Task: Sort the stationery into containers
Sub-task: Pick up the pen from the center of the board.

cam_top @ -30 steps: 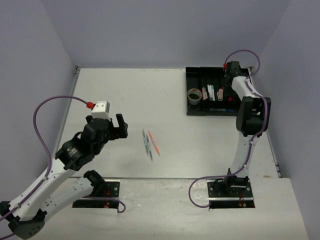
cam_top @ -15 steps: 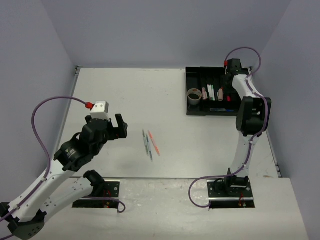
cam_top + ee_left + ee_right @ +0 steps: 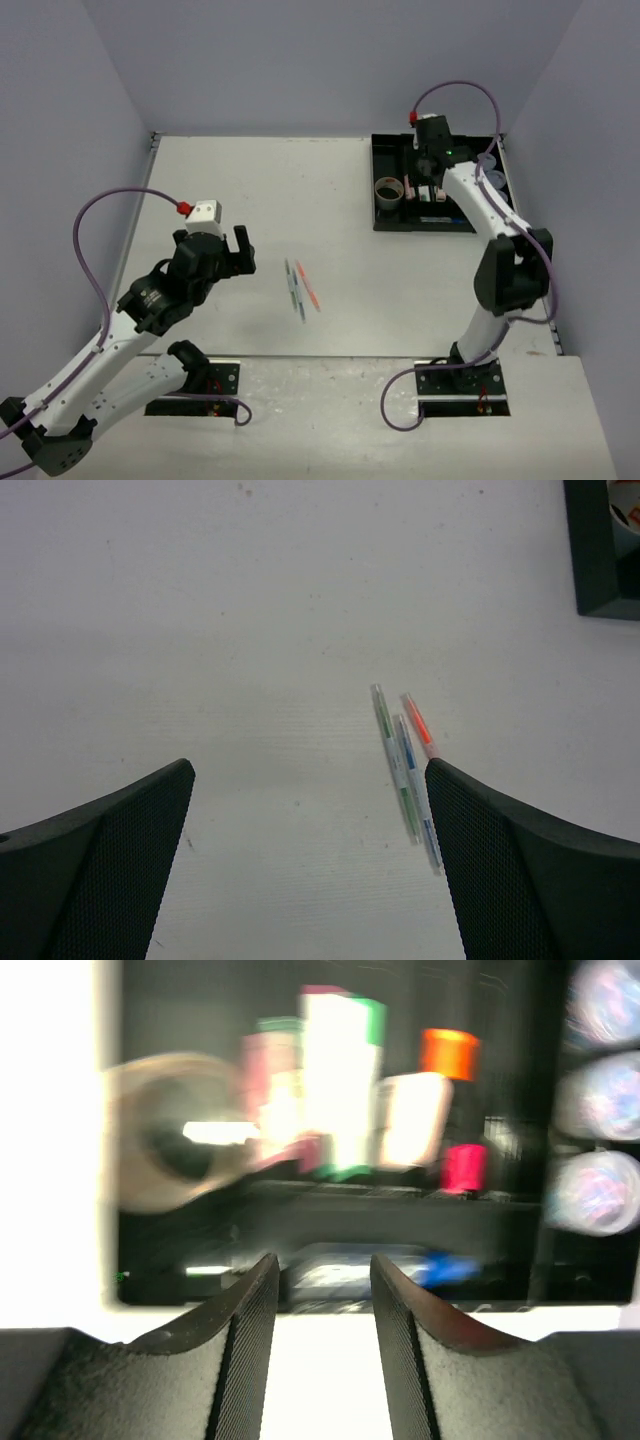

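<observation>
Three thin pens, green (image 3: 394, 758), blue (image 3: 416, 792) and orange (image 3: 418, 724), lie side by side on the white table, also in the top view (image 3: 299, 287). My left gripper (image 3: 240, 254) is open and empty, left of them; in its wrist view (image 3: 310, 865) the pens lie by its right finger. The black tray (image 3: 385, 218) at the far right holds a tape roll (image 3: 388, 190), highlighters (image 3: 447, 1052) and bluish tubs (image 3: 603, 1095). My right gripper (image 3: 432, 190) hovers over the tray, jaws slightly apart and empty (image 3: 322, 1285); its view is blurred.
Walls close the table in at the back and both sides. The tray's corner (image 3: 602, 560) shows at the top right of the left wrist view. My right arm's elbow (image 3: 512, 272) stands near the table's right edge.
My right arm has swung its wrist left from the tray's far right corner to over the tray's middle. The left arm has shifted only slightly; the pens have not moved.
</observation>
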Motion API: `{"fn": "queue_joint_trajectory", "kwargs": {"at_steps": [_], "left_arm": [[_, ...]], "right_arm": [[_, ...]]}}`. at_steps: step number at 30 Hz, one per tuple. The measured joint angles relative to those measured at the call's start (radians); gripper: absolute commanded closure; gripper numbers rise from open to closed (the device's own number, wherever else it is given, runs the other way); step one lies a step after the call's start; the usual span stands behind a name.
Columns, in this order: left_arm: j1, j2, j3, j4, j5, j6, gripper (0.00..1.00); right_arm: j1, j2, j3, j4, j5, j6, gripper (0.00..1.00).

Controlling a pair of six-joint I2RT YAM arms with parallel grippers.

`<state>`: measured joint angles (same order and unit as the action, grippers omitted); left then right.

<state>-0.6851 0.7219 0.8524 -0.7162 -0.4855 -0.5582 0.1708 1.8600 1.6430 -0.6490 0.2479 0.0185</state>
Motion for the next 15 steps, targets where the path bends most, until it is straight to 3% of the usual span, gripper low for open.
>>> {"fn": "queue_joint_trajectory", "kwargs": {"at_steps": [2,3,4,6,8,12,15], "left_arm": [[0.004,0.006,0.000,-0.007,-0.017,-0.006,0.00],[0.004,0.006,0.000,-0.011,-0.030,-0.010,0.00],[0.004,0.006,0.000,-0.015,-0.045,-0.016,0.00],[0.004,0.005,0.006,-0.038,-0.071,-0.031,0.00],[0.004,-0.001,0.012,-0.058,-0.095,-0.036,0.00],[0.004,-0.030,0.021,-0.072,-0.144,-0.034,0.00],[0.004,-0.038,0.021,-0.072,-0.168,-0.032,0.00]], "right_arm": [[0.124,-0.141,-0.081,0.012,0.004,0.031,0.47],[0.208,-0.211,-0.133,0.055,0.021,0.053,0.26],[0.273,-0.280,-0.201,0.103,0.024,0.073,0.25],[0.418,-0.427,-0.360,0.168,-0.030,0.122,0.06],[0.493,-0.519,-0.486,0.231,-0.156,0.170,0.14],[0.474,-0.509,-0.644,0.353,-0.405,0.255,0.30],[0.551,-0.402,-0.650,0.349,-0.393,0.337,0.44]]}}
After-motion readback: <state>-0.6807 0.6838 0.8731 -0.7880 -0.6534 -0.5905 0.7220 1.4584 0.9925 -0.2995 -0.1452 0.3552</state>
